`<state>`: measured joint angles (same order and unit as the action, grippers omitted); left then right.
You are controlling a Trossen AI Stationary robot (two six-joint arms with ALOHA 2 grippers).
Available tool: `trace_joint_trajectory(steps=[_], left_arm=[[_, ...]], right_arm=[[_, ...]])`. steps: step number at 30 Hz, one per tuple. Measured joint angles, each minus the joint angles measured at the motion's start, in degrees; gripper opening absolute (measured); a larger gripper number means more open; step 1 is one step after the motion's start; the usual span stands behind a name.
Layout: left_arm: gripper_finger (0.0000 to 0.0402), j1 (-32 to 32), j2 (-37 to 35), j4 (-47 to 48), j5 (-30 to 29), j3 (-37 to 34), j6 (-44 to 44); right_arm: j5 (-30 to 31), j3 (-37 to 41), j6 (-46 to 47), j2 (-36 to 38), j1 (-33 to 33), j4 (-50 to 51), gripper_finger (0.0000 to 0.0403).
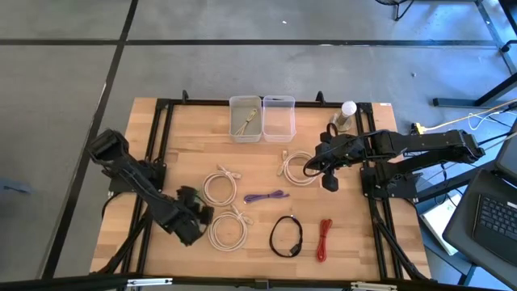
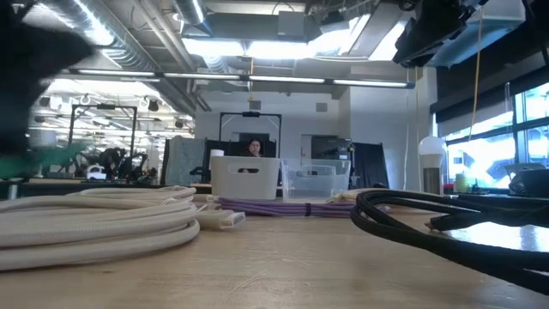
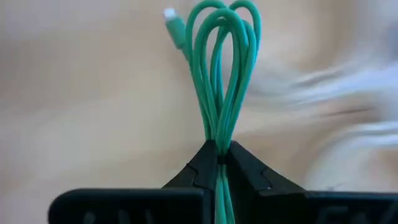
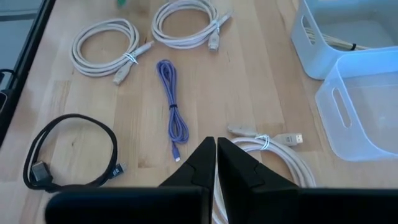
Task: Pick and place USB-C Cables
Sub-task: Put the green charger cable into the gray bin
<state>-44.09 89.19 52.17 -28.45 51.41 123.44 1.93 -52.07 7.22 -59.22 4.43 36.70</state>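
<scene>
My left gripper (image 3: pixel 218 152) is shut on a green folded cable (image 3: pixel 221 74) and sits near the table's front left (image 1: pixel 194 220), beside a cream-white coil (image 1: pixel 230 230). My right gripper (image 4: pixel 216 155) is shut and hovers over the right side of another cream-white coil (image 1: pixel 297 168) (image 4: pixel 273 155), which lies flat on the table. A third cream coil (image 1: pixel 220 186), the purple bundle (image 1: pixel 266 196) (image 4: pixel 174 106), the black coil (image 1: pixel 286 236) (image 4: pixel 68 152) and the red bundle (image 1: pixel 325 240) also lie flat. A beige cable (image 1: pixel 246 121) lies in the left bin. My left gripper pinches the green cable between its two fingers across the gathered strands (image 3: pixel 219 134) of the bundle. The looped end (image 3: pixel 224 25) and a pale connector (image 3: pixel 174 22) stick out beyond the fingertips. Several strands are in the pinch. The background is blurred, and the bundle looks clear of the table.
Two clear bins (image 1: pixel 245 103) (image 1: pixel 279 101) stand side by side at the table's far edge. A white ball-topped object (image 1: pixel 348 109) stands at the far right. A black frame (image 1: pixel 153 145) runs along the left and right sides. A laptop (image 1: pixel 493 214) sits off the table's right.
</scene>
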Motion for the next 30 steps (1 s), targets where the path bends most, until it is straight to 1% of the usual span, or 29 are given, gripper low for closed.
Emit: trace_joint_trajectory(steps=[2,3,5,7,10,11,13,15,16,18,20,22,24,25,28,30], left_arm=[[0.0013,0.3,-1.8,-1.0,-9.4,0.6,-4.2],[0.0013,0.6,-2.6,-2.2,-13.1,0.8,-7.5],[0.0012,1.7,-4.4,-5.9,-19.9,1.1,-15.3],[0.0012,3.6,-6.2,-7.4,-25.9,1.2,-23.2],[0.0012,8.9,-9.1,-8.4,-31.8,1.1,-33.7],[0.0012,11.4,-10.5,-8.4,-32.8,1.1,-37.4],[0.0012,17.5,-13.2,-8.7,-31.9,1.1,-45.3],[0.0012,25.2,-15.9,-10.9,-28.1,1.1,-55.3],[0.0012,29.3,-17.1,-13.5,-25.8,1.1,-61.4],[0.0012,37.9,-19.1,-21.0,-18.9,1.1,-75.5],[0.0012,46.4,-20.2,-31.6,-9.0,1.1,-88.9],[0.0012,54.6,-20.6,-40.6,2.3,1.1,-97.8],[0.0012,62.1,-20.6,-47.0,12.3,1.2,-100.9],[0.0012,65.6,-20.5,-48.4,15.6,1.2,-101.0],[0.0011,74.8,-18.9,-48.6,22.9,1.3,-99.7],[0.0011,79.1,-16.5,-48.4,27.7,1.3,-98.4]], right_arm=[[0.0,0.0,0.0,0.0,0.0,-0.8,0.0021],[0.0,0.0,0.0,0.0,0.0,-1.2,0.0021],[0.0,0.0,-0.2,0.0,0.0,-2.0,0.0021],[0.0,0.0,-0.3,0.0,0.0,-2.6,0.0021],[0.0,0.0,-0.5,0.0,0.0,-4.3,0.0021],[0.0,0.0,-0.5,0.0,0.0,-4.9,0.0021],[0.0,0.0,-0.6,0.0,0.0,-6.0,0.0021],[0.0,0.0,-0.6,0.0,0.0,-6.3,0.0021],[0.0,0.0,-0.6,0.0,0.0,-6.2,0.0021],[0.0,0.0,-0.3,0.0,0.0,-6.1,0.0021],[0.0,0.0,-0.2,0.0,0.0,-5.9,0.0021],[0.0,0.0,-0.2,0.0,0.0,-5.5,0.0021],[0.0,0.0,0.0,0.0,0.0,-4.7,0.0021],[0.0,0.0,0.0,0.0,0.0,-4.4,0.0021],[0.0,0.0,1.0,0.0,0.0,-4.2,0.0021],[0.0,0.0,1.3,0.0,0.0,-4.3,0.0021]])
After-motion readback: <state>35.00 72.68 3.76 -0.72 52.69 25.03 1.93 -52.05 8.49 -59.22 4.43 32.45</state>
